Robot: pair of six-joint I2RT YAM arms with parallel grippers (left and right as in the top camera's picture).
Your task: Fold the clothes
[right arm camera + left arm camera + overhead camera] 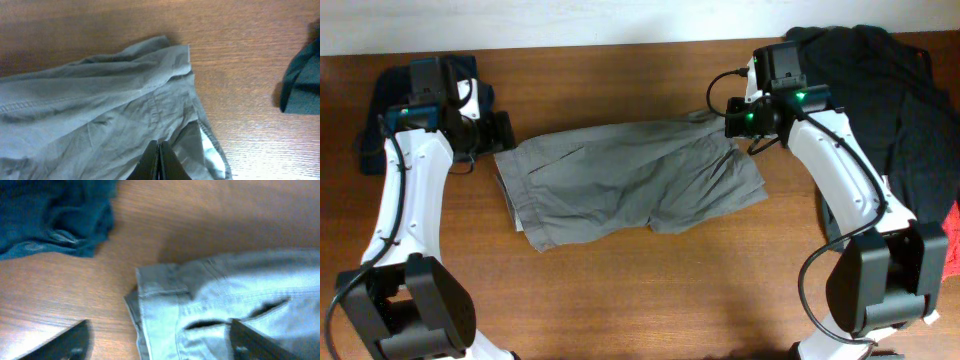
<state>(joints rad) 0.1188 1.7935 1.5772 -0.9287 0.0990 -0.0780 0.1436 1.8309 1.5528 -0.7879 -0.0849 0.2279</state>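
Note:
The grey-olive shorts (630, 180) lie flat in the middle of the wooden table, waistband end to the left and leg hems to the right. My left gripper (492, 132) is open just above the shorts' left top corner; in the left wrist view its fingers (160, 342) straddle the waistband corner and a pocket slit (225, 295). My right gripper (756, 140) is shut, its tips over the right top corner of the shorts. In the right wrist view the closed fingers (159, 150) sit over wrinkled cloth (100, 115) with a lighter lining showing beside them.
A dark blue garment (380, 120) lies bunched at the table's far left, also in the left wrist view (50, 215). A black pile of clothes (890, 90) fills the far right corner, its edge in the right wrist view (302, 80). Something red (952, 240) shows at the right edge.

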